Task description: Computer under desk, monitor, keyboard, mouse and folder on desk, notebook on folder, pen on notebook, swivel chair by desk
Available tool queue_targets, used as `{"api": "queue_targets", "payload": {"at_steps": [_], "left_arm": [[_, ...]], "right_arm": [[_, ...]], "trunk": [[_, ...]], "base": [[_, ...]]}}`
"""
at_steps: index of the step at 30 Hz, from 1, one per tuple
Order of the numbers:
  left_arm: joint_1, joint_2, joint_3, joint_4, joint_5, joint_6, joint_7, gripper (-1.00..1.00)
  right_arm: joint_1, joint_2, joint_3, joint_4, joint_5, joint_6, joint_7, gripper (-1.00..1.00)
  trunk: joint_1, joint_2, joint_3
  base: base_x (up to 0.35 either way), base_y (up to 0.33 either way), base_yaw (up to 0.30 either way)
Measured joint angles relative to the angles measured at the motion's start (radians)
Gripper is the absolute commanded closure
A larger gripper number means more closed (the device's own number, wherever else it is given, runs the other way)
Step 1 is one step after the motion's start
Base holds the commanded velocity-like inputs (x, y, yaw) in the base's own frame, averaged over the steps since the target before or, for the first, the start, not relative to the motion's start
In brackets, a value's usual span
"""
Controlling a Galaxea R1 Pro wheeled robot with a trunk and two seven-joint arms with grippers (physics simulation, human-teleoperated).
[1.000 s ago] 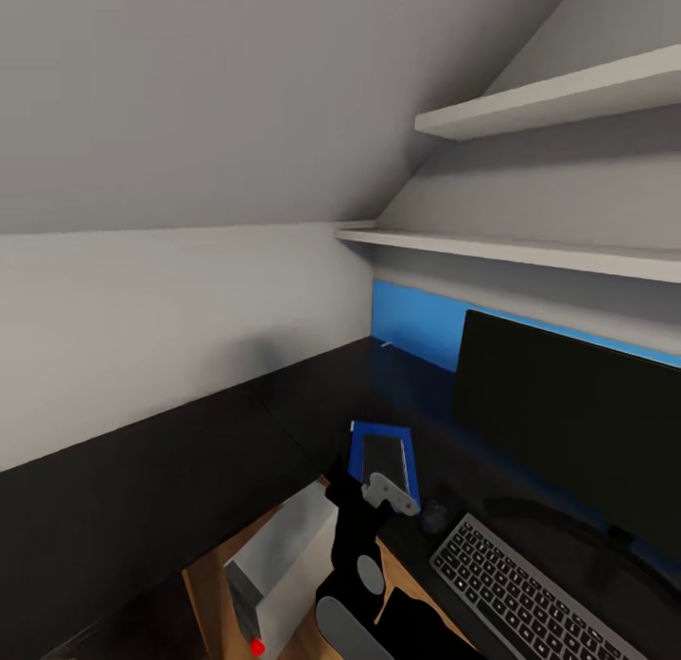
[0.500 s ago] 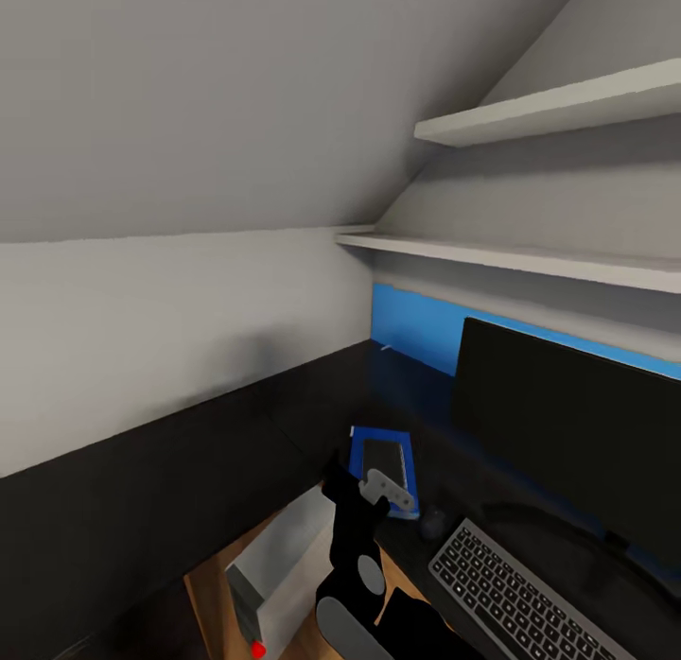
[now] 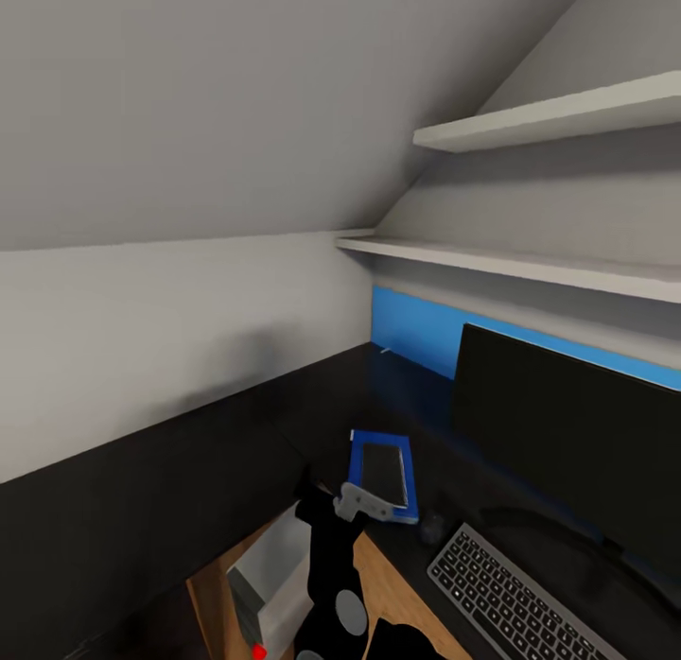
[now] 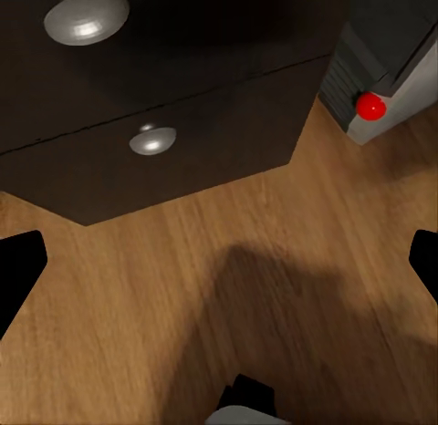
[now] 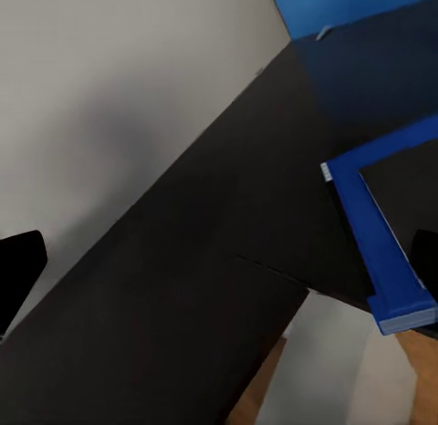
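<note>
The black desk [image 3: 312, 405] carries the monitor [image 3: 567, 447], keyboard [image 3: 515, 599], mouse [image 3: 433, 525] and blue folder [image 3: 383, 463].

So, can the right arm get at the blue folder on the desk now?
Probably yes: the right tool hovers open at the blue folder's near edge, and nothing stands between them; a dark notebook lies on top.

folder [image 3: 382, 475]: blue, flat on desk [image 3: 312, 395] | notebook [image 3: 382, 466]: dark, atop folder | mouse [image 3: 434, 525]: between folder, keyboard [image 3: 511, 594]
</note>
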Motion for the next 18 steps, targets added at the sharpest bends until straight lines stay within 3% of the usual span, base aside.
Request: {"api": "queue_targets", "payload": {"at_steps": [6, 16, 18], "left_arm": [[0.0, 0.0, 0.0, 0.0, -0.001, 0.002, 0.0, -1.0], [0.0, -0.001, -0.001, 0.0, -0.001, 0.005, 0.0, -1.0], [0.0, -0.001, -0.001, 0.0, -0.001, 0.005, 0.0, -1.0]], "right_arm": [[0.0, 0.003, 0.005, 0.003, 0.074, -0.001, -0.005, -1.0], [0.0, 0.026, 0.01, 0.041, 0.107, 0.0, -0.007, -1.0], [0.0, 0.048, 0.008, 0.088, 0.11, 0.0, -0.007, -1.0]], "trunk": [[-0.015, 0.028, 0.013], [-0.015, 0.028, 0.015], [-0.015, 0.028, 0.015]], "base": [[0.0, 0.0, 0.088], [0.0, 0.0, 0.245], [0.0, 0.0, 0.274]]}}
